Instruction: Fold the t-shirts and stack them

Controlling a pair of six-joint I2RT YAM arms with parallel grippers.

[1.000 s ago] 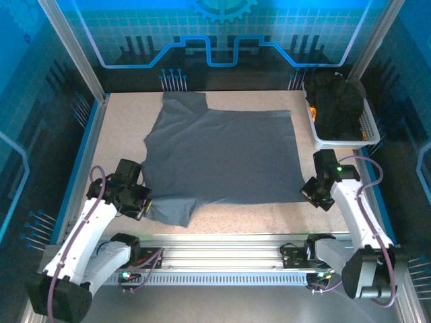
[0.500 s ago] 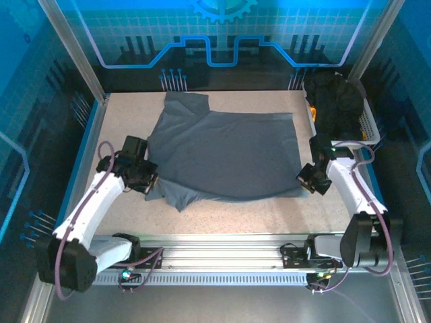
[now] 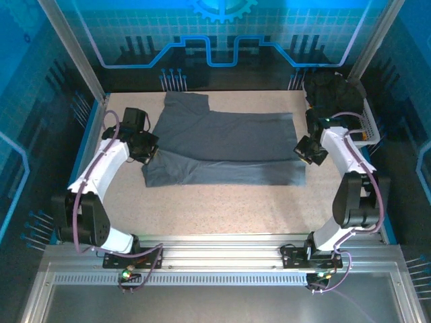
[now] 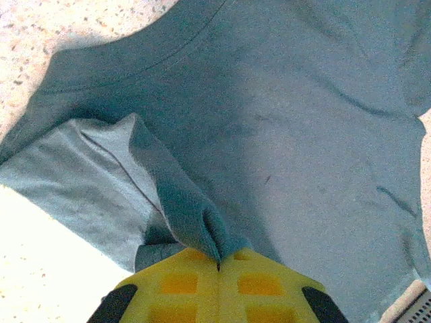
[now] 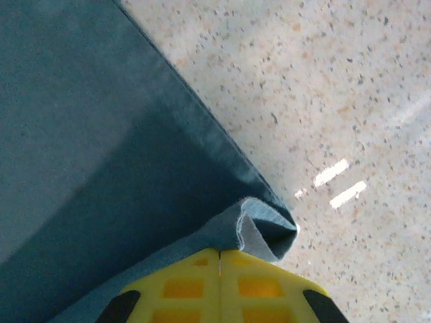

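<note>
Item: shirt (image 3: pixel 229 134) – slate grey, plain; lies across far half of table (image 3: pixel 222 215), one sleeve jutting at far-L corner; near part doubled back over itself, so a lighter band of underside runs L to R along the near side, crease nearest the arm bases. L gripper (image 3: pixel 147 152) – at shirt's L end, fingers closed tight on a bunched pinch of cloth by the near sleeve, per wrist cam. R gripper (image 3: pixel 306 151) – at R end, fingers closed on the hem corner, edge curling up out of the pinch. Both hold the carried edge low, roughly level w/ each other, abt mid-shirt. Basket (image 3: pixel 369 128) – white mesh, far-R corner, just beyond R gripper; holds a heap (image 3: pixel 333 91) of dark shirts, prob. next in line. Step in hand (est.): lengthwise half-fold, part done; nothing stacked yet. Handling notes: take both ends toward far edge at same pace so crease runs straight & parallel to table front; hold cloth lightly taut btwn grippers, no sag mid-span, but not so hard that bottom layer drags; travel low; bring carried edge to meet far edge, set it down, then let go. L pinch is bunched, so sleeve prob. needs laying inside the fold or it will poke out. R arm: mind basket rim when reaching farther back. Soft cloth – expect wrinkles or a skewed crease if either end leads
</note>
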